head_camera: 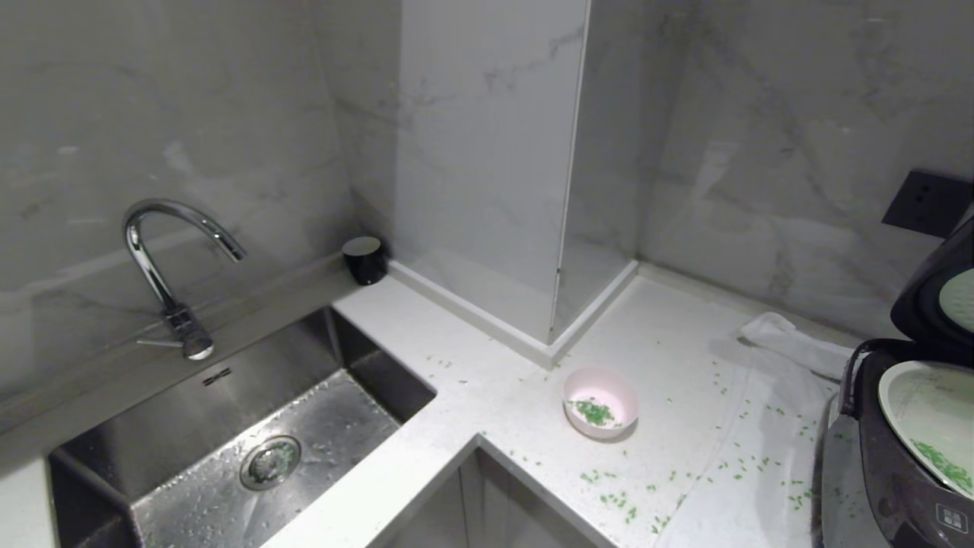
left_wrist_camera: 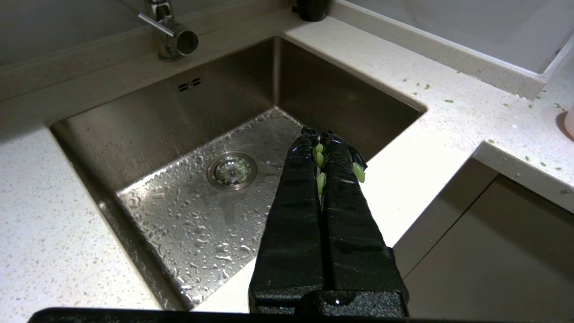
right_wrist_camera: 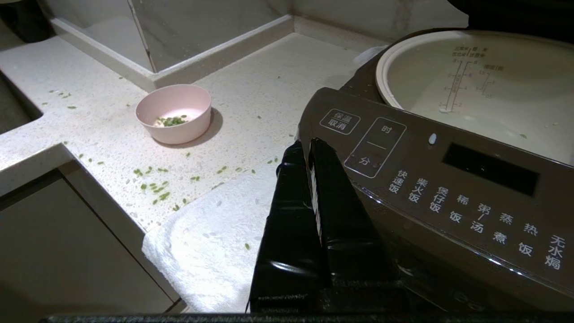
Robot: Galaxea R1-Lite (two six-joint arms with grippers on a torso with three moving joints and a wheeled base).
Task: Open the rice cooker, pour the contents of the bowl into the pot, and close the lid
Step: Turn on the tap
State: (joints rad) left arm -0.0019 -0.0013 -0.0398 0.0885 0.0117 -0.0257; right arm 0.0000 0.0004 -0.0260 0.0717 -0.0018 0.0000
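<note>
Head view: round pink bowl [head_camera: 600,401] on speckled stone counter [head_camera: 670,342]; wrist views: both glossy black claws nearly closed.

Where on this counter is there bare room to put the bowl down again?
Barest patch: the counter between the sink and the wall column, behind the bowl. Green bits litter the front edge. The cloth and rice cooker crowd the right.

Rice cooker [head_camera: 905,464] at counter's right edge, lid [head_camera: 940,301] raised, pale pot [right_wrist_camera: 484,85] exposed with some green bits [head_camera: 943,463] inside. Pink bowl [head_camera: 600,402] upright mid-counter, well apart from cooker, few green bits left inside; more scattered around it.
</note>
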